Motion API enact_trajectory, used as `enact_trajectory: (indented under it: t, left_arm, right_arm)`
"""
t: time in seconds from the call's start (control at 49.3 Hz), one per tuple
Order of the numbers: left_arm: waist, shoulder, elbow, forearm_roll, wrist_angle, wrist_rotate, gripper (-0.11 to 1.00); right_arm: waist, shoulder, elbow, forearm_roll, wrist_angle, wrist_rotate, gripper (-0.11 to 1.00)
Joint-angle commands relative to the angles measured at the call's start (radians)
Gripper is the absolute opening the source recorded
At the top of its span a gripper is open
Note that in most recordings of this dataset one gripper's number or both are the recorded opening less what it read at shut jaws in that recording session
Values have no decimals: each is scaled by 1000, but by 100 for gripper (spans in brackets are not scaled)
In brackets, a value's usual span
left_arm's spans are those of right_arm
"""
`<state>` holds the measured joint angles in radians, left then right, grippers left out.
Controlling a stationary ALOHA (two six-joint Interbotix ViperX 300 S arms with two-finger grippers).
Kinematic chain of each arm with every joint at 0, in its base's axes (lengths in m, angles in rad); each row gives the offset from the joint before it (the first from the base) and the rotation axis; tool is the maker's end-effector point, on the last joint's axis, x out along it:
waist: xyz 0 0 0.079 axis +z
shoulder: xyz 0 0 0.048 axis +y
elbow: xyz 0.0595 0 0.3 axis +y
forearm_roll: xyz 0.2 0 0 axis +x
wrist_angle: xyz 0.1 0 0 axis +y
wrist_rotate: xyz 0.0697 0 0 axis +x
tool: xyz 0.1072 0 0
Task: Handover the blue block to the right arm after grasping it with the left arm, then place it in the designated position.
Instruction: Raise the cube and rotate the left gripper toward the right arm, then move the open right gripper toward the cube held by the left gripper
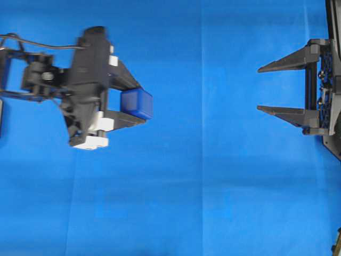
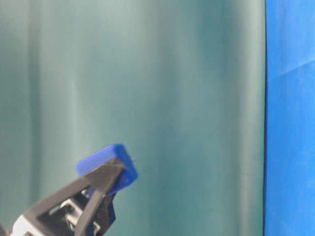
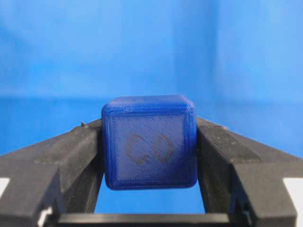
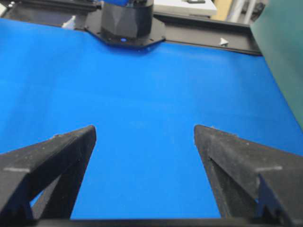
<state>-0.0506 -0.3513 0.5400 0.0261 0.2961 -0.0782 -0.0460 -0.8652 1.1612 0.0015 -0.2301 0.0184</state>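
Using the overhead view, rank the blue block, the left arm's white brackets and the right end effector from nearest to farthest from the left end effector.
1. The blue block: clamped between the left end effector's fingers.
2. The white brackets: just behind, on the left arm's body.
3. The right end effector: far across the blue table, at the right edge, open.

You can see one faint embossed mark on the block [image 3: 149, 142], on the face between the left gripper [image 3: 149, 161] fingers: two round rings, perhaps "OO"; not clearly readable.
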Motion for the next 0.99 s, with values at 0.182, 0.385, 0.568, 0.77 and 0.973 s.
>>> enact_trajectory:
  t: [0.182, 0.385, 0.568, 0.77, 0.973]
  left_arm:
    - [3, -109, 187, 2, -359, 3, 48]
    - [5, -112, 255, -3, -483, 3, 48]
    - [5, -112, 259, -3, -495, 3, 48]
    - [5, -117, 261, -3, -500, 3, 48]
    - [8, -117, 261, -6, -508, 2, 48]
  right_arm:
    - [-2, 5, -31, 2, -8, 0, 96]
    - [-2, 5, -37, 2, -6, 0, 96]
    - [-2, 5, -44, 2, -2, 0, 96]
    - [2, 5, -67, -35, 48, -26, 96]
    - [29, 5, -87, -207, 86, -117, 95]
